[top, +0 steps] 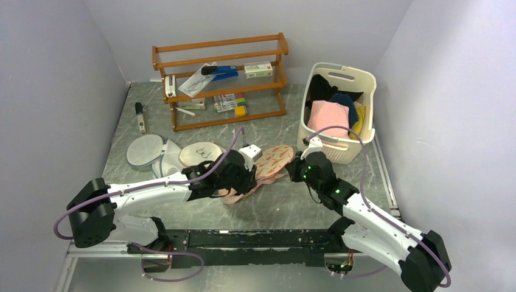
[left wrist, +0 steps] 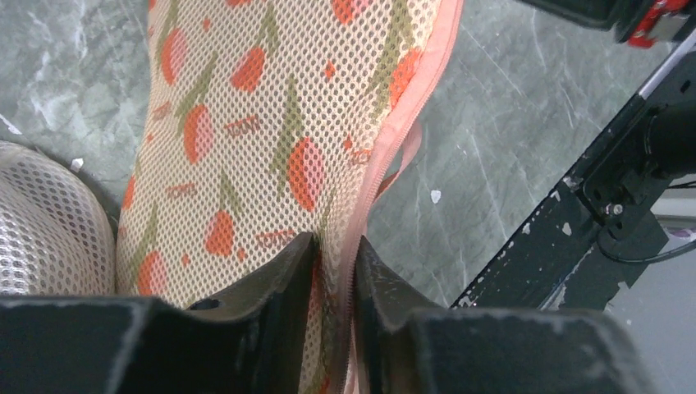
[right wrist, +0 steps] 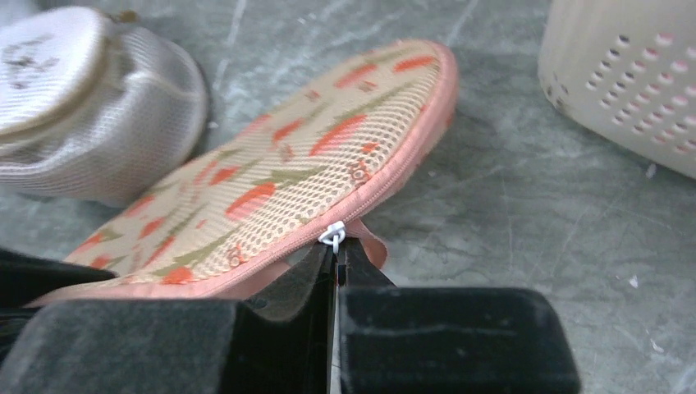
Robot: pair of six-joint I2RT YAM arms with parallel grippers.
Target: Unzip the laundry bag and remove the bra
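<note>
**Laundry bag** is held tilted above the grey table, between the two arms. The left gripper clamps the bag's zip-side edge. The right gripper is clenched on the white zipper pull. The mesh case looks light, soft and floppy (likely to drag unless pinned), so the trim and the pull are the sound holds. The bra is unseen inside, and in the top view the left arm covers the near lobe.

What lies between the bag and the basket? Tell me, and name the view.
Only bare table: nothing lies between the bag and the basket. The right wrist view shows that stretch best.
</note>
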